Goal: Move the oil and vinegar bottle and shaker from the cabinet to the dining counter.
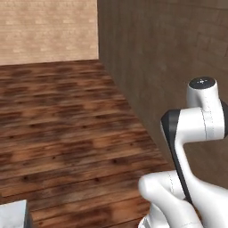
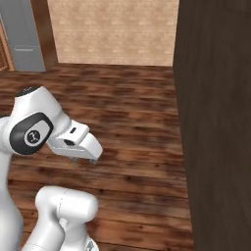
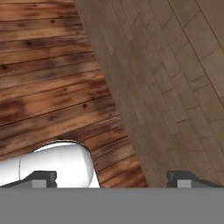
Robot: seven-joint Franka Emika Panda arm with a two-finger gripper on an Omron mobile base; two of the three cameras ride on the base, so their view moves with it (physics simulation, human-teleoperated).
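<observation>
The end effector (image 3: 111, 179) shows in the hand view as two small dark finger tips (image 3: 43, 178) at the bottom left and bottom right of the frame, standing far apart with nothing between them. In the right base view the white hand sits at centre left, pointing toward the lower right over the floor.

The floor (image 1: 67, 124) is made of reddish-brown wooden planks with dark knots and worn, lighter streaks; the boards run across the left base view from left to right and fill most of its left half. In the hand view the same planks take up the upper left.

A tall brick wall (image 1: 164, 58) of duller grey-brown blocks rises on the right of the left base view, its courses laid in long staggered pieces. In the right base view it is a dark, flat vertical face along the right edge, and in the hand view it slants across the upper right. Whether it belongs to the dining counter cannot be told.

A tan brick wall (image 2: 112, 32), matt and finely coursed, closes the far end at the top of both base views. In the upper left of the right base view stands a smooth grey panel (image 2: 22, 34) framed by a reddish-brown wooden post (image 2: 45, 34). A pale grey marbled corner (image 1: 13, 214) shows at the lower left of the left base view.

The white arm (image 1: 196, 133), with rounded glossy segments and dark joints, bends at the lower right of the left base view.
</observation>
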